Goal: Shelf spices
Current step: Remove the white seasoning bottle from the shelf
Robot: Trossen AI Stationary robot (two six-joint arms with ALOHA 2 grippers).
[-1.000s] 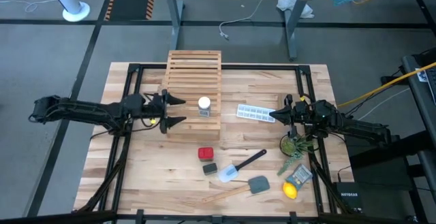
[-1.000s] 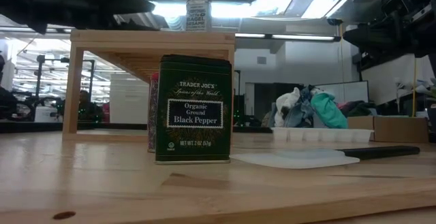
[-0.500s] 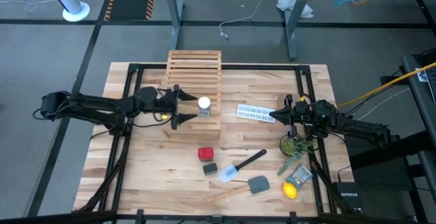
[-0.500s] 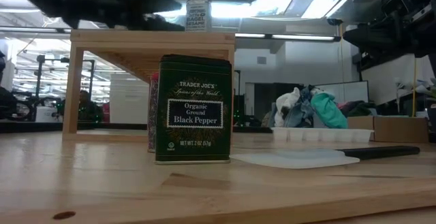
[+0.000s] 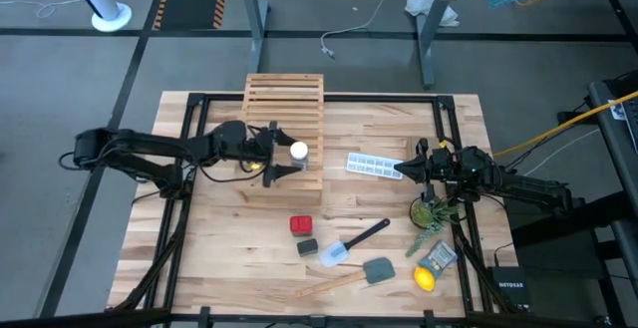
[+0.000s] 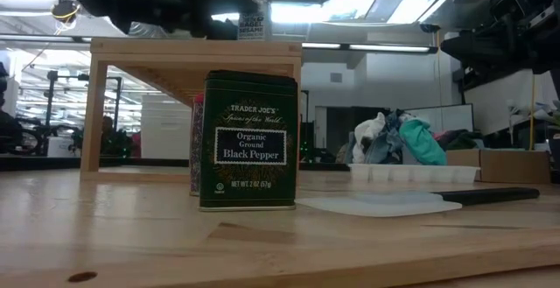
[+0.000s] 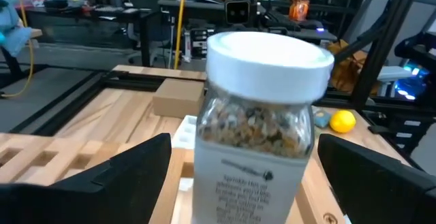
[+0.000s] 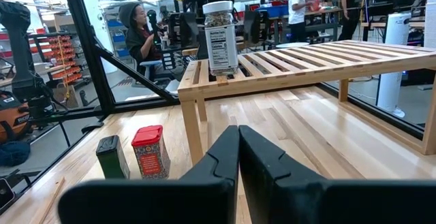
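Note:
The clear jar with the white lid (image 5: 298,152) stands upright on the slatted wooden shelf (image 5: 284,104), near the shelf's right near corner. My left gripper (image 5: 286,152) is open and level above the shelf top. Its fingers (image 7: 136,166) stand on either side of the jar (image 7: 259,129), and a gap shows on each side. The red container (image 5: 300,225) and the black pepper tin (image 5: 307,247) stand on the table in front of the shelf. My right gripper (image 5: 407,168) is shut and waits at the table's right, beside the ice-cube tray.
A white ice-cube tray (image 5: 374,165) lies right of the shelf. Two spatulas (image 5: 364,236) (image 5: 379,270) lie on the near part of the table. A green sprig (image 5: 431,213), a packet (image 5: 439,256) and a lemon (image 5: 425,279) lie at the near right.
My left gripper has moved toward the table's right, across the shelf top toward the jar, staying open. Its fingers now flank the jar. The jar and the other containers have not moved.

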